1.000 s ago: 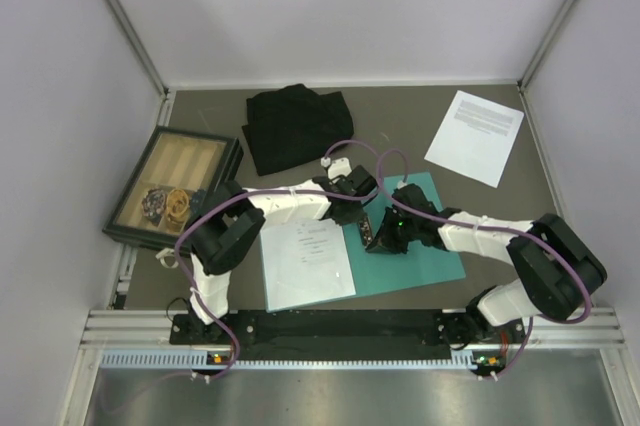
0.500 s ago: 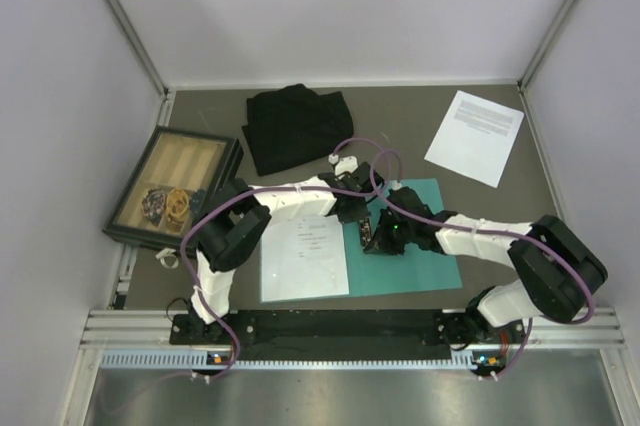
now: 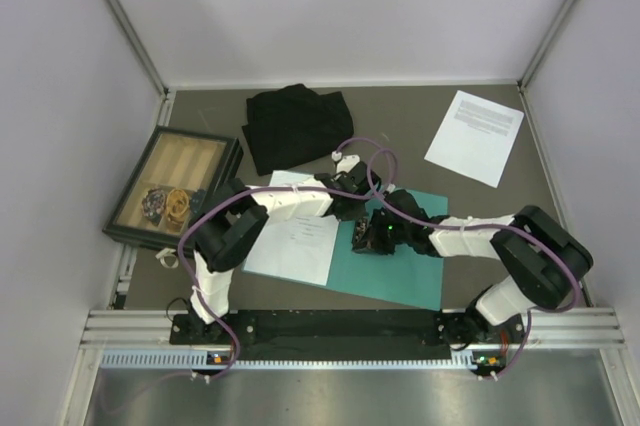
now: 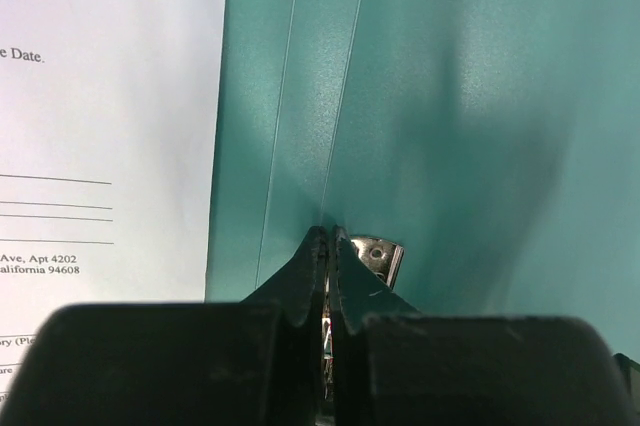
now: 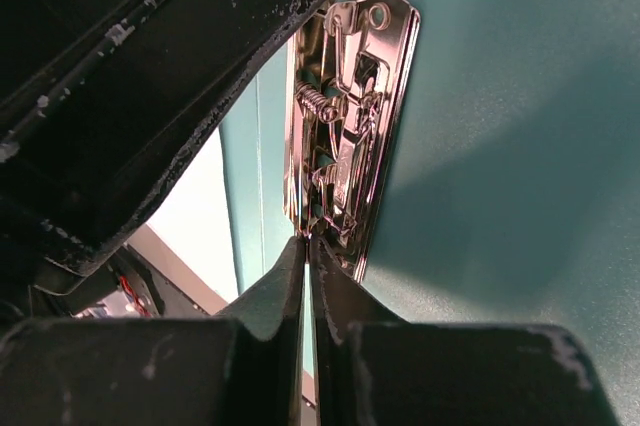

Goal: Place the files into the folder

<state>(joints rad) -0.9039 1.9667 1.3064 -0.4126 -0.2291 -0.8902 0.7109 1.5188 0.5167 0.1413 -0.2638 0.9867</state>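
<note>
The teal folder (image 3: 400, 276) lies open at the table's middle, with one white file (image 3: 295, 241) on its left half. The other file (image 3: 475, 136) lies at the back right. My left gripper (image 3: 352, 211) is shut, its tips (image 4: 327, 236) down on the folder's spine crease (image 4: 300, 96) beside the metal clip (image 4: 382, 254). The printed file (image 4: 110, 96) lies left of them. My right gripper (image 3: 362, 241) is shut too, its tips (image 5: 305, 241) against the near end of the clip (image 5: 350, 136). I cannot tell whether either pinches anything.
A black cloth (image 3: 295, 126) lies at the back centre. A dark-framed wooden tray (image 3: 175, 186) with small items stands at the left edge. Purple cables loop over both arms above the folder.
The left gripper has closed. The folder and the file on it have turned clockwise on the table, and the right gripper has shifted slightly left with them.
</note>
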